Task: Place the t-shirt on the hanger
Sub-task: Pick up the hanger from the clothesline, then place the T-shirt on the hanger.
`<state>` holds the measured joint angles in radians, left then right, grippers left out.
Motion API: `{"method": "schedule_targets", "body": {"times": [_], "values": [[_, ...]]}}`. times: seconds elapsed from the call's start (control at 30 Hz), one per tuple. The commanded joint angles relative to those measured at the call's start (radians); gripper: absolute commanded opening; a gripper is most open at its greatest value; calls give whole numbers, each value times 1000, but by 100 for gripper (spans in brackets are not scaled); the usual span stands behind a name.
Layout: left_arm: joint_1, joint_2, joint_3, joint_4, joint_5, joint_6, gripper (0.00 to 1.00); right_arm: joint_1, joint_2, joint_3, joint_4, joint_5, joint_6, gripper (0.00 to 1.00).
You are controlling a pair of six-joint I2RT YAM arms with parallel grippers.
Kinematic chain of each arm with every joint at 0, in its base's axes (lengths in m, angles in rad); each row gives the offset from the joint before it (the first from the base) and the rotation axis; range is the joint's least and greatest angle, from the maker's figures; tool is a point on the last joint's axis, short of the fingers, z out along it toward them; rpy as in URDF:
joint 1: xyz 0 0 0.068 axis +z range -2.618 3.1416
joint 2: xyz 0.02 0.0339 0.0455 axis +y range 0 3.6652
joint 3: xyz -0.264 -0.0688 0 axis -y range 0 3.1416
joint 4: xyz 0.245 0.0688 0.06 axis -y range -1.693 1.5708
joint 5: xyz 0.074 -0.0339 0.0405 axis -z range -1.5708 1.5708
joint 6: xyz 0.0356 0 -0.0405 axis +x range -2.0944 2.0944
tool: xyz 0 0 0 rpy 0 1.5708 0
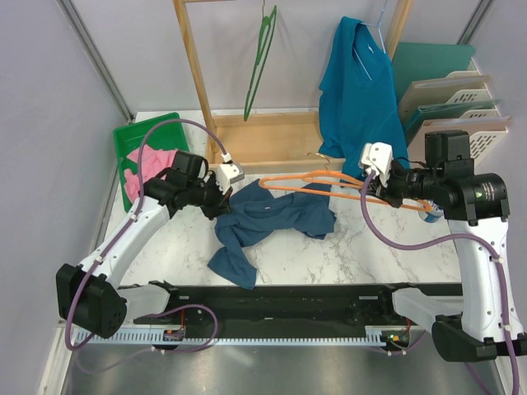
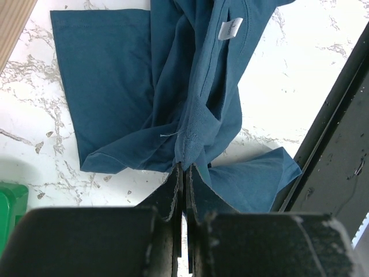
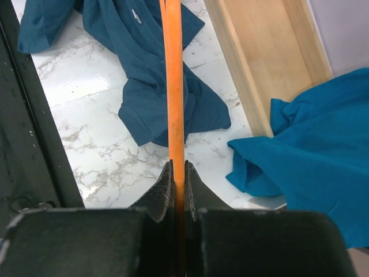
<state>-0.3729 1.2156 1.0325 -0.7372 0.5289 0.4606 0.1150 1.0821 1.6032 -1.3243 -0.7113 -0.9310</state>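
Left gripper [image 2: 183, 168]: jaws together, clamped on a bunched fold of the t-shirt [image 2: 190, 86]; cloth is drawn up into a ridge at the pinch.
Right gripper [image 3: 177, 166]: jaws together on the hanger [image 3: 173, 86], gripped by one thin orange bar and held roughly level above the table [image 1: 370, 247].
T-shirt, location: crumpled on the marble between the two arms, one sleeve trailing toward the near edge, neck label showing in the left wrist view.
Hanger, location: stretched from the right gripper leftward, its far end over the shirt's upper edge; whether that end sits inside the garment or merely above it is unclear, perhaps the latter.
Surroundings: teal shirt [image 1: 354, 82] and green hanger [image 1: 262, 58] on the wooden rack [image 1: 198, 74]; pink garment [image 1: 136, 173] in the green bin [image 1: 144, 132].
Progress: both items secured, one per arm. Outstanding: feeding the hanger through the shirt's opening, seating both shoulders, smoothing the cloth. Judged early to middling.
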Motion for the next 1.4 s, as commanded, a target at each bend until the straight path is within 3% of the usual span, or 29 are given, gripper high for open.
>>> {"method": "schedule_targets", "body": {"times": [0.0, 0.47, 1.37], "values": [[0, 1, 58, -22, 2, 7, 2, 25, -30, -11, -136, -73, -233, 0], [-1, -8, 101, -53, 32, 26, 2, 83, 111, -48, -122, -117, -350, 0], [-1, -24, 110, -110, 39, 72, 2, 81, 183, -26, 62, -102, -184, 0]]}}
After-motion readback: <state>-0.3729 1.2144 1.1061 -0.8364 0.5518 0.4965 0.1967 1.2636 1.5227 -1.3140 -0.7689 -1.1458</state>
